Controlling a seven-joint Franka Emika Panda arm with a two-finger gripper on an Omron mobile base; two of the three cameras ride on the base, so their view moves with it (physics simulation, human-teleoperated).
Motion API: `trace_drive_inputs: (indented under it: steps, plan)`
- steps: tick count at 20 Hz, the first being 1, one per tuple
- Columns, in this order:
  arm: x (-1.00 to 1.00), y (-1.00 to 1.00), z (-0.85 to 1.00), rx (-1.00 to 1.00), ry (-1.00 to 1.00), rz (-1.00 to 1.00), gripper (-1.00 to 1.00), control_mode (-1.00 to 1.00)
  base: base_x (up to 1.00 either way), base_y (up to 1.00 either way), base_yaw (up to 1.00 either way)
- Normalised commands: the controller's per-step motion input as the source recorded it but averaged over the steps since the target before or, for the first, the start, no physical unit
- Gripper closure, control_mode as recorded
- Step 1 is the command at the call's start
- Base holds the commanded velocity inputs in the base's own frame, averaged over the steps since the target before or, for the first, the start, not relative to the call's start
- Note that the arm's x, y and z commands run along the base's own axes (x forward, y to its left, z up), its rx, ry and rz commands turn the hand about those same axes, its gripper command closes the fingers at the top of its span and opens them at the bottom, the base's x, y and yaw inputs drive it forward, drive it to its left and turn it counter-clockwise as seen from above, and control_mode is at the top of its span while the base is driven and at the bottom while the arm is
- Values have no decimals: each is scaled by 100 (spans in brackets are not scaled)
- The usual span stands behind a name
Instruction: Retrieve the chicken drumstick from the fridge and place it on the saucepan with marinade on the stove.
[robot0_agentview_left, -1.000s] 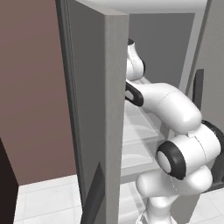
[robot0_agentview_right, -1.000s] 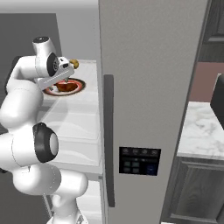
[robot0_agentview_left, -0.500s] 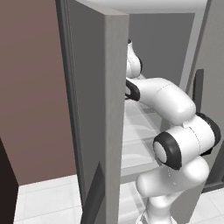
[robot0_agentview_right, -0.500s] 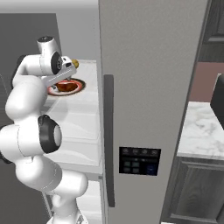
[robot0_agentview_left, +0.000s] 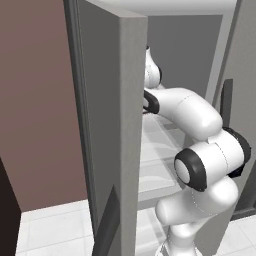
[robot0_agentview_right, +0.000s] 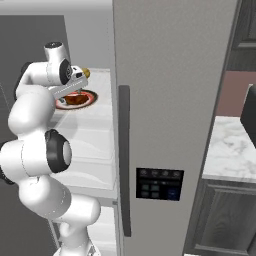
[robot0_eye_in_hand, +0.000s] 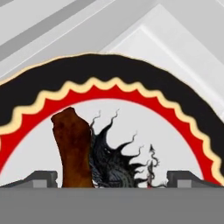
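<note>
The arm has reached deeper into the fridge (robot0_agentview_right: 170, 100); the hand (robot0_eye_in_hand: 111, 178), fingers apart, hovers over the chicken drumstick (robot0_eye_in_hand: 73, 146) on its plate (robot0_eye_in_hand: 175, 105).

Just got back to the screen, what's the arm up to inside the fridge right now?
The arm is reaching into the open fridge, with its gripper open and lowered over the plate on a shelf. The chicken drumstick lies on that plate, between the spread fingertips and closer to one of them. Nothing is gripped yet, so the pickup has not happened.

white fridge shelf (robot0_agentview_right: 95, 117), red-rimmed plate (robot0_agentview_right: 90, 101)
</note>
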Motion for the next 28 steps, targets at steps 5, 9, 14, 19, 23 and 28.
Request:
trace_drive_inputs:
  steps: [5, 9, 14, 19, 23, 28]
  plan:
    - [0, 0, -8, 0, 1, 0, -100, -100, 0, 0, 0]
    - [0, 0, -6, 0, 3, 0, 100, -100, 0, 0, 0]
    - [2, 0, -1, 0, 2, 0, 100, -100, 0, 0, 0]
    - [0, 0, 0, 0, 1, 0, 100, -100, 0, 0, 0]
    - [0, 0, 0, 0, 0, 0, 100, -100, 0, 0, 0]
    - [-8, 0, 0, 0, -16, -2, 100, -100, 0, 0, 0]
